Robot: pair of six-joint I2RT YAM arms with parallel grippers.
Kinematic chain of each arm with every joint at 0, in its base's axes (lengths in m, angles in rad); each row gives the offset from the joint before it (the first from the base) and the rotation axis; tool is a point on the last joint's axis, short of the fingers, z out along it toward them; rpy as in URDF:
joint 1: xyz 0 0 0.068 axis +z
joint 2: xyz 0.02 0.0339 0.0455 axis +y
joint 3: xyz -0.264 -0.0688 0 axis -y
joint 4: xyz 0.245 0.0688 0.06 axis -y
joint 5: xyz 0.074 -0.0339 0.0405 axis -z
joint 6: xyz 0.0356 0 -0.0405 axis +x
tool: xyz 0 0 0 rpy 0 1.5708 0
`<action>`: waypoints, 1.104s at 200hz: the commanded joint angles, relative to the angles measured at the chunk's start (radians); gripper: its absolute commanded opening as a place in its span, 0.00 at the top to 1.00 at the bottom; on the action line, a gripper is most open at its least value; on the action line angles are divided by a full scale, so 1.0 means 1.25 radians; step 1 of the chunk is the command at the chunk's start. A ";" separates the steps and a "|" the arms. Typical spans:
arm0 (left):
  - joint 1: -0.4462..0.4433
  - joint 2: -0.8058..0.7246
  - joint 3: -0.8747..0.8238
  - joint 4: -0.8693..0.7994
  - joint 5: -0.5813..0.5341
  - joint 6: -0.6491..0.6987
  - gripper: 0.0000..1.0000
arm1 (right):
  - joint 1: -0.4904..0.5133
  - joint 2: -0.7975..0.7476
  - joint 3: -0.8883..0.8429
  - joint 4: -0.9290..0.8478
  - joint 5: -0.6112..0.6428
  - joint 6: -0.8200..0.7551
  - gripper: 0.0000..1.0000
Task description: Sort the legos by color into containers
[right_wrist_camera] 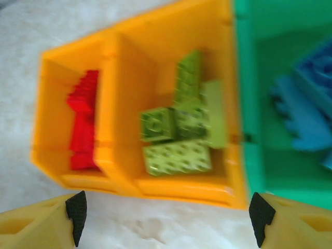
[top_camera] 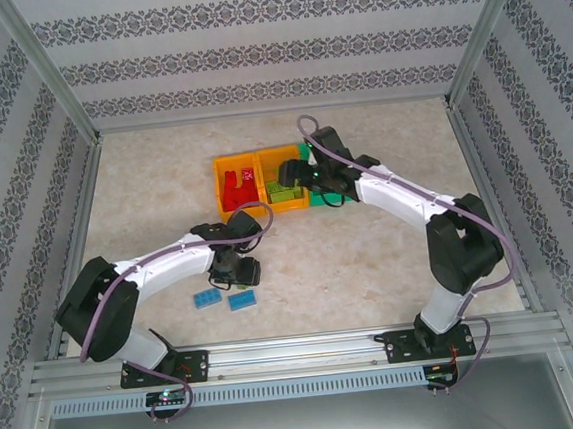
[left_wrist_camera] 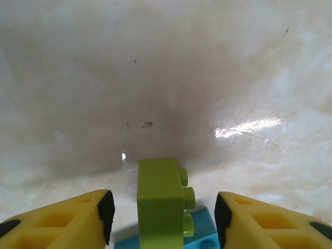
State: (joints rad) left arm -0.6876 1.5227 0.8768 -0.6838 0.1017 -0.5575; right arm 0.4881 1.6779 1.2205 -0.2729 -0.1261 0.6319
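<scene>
**Top external.** A marbled beige counter point(top_camera: 371, 257) carries three small open-top plastic bins joined in a row. They are a left orange bin point(top_camera: 220, 170), a middle orange bin point(top_camera: 280, 158) and a green bin point(top_camera: 305, 153), the last largely covered by the right arm. Red studded plastic bricks point(top_camera: 237, 194) lie in the left orange bin and light green studded bricks point(top_camera: 284, 190) in the middle one. Two loose blue bricks point(top_camera: 209, 300) lie side by side on the counter near the arm bases, well apart from the bins. The left gripper point(top_camera: 236, 271) is low over the counter just beyond them, and the right gripper point(top_camera: 308, 177) is over the bins. From here I cannot tell how either pair of jaws stands.

**Left wrist.** The left gripper point(left_wrist_camera: 164, 215) has its yellow fingers point(left_wrist_camera: 62, 223) apart. A single light green brick point(left_wrist_camera: 161, 199) stands on edge between them, studs to the right, with a gap showing on each side. One of the loose blue bricks point(left_wrist_camera: 205, 236) lies at its base; whether the two touch I cannot tell.

**Right wrist.** The view is blurred. The right gripper point(right_wrist_camera: 168, 220) has its jaws wide apart with nothing between them, over the bins. The red studded plastic bricks point(right_wrist_camera: 83, 124) sit in the left orange bin point(right_wrist_camera: 52, 104). The light green studded bricks point(right_wrist_camera: 181, 135) are piled in the middle orange bin point(right_wrist_camera: 155, 62). Binned blue bricks point(right_wrist_camera: 306, 104) are in the green bin point(right_wrist_camera: 254, 78).
</scene>
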 commanded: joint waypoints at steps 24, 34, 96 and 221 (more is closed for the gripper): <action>-0.016 0.046 0.032 -0.012 0.004 0.009 0.51 | -0.083 -0.156 -0.145 -0.003 0.044 -0.014 0.14; -0.018 0.055 0.034 -0.013 0.007 0.015 0.54 | -0.103 -0.186 -0.172 -0.007 0.047 -0.017 0.14; -0.022 0.073 0.064 -0.021 -0.017 0.021 0.73 | -0.205 -0.345 -0.294 -0.030 0.062 -0.031 0.13; 0.080 0.376 0.699 -0.085 -0.047 0.091 0.74 | -0.077 -0.415 -0.483 -0.012 0.106 -0.038 0.15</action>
State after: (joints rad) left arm -0.6277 1.8996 1.6047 -0.7326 0.0490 -0.4755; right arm 0.3424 1.1805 0.6415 -0.2985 -0.0402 0.5987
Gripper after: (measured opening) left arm 0.260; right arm 0.846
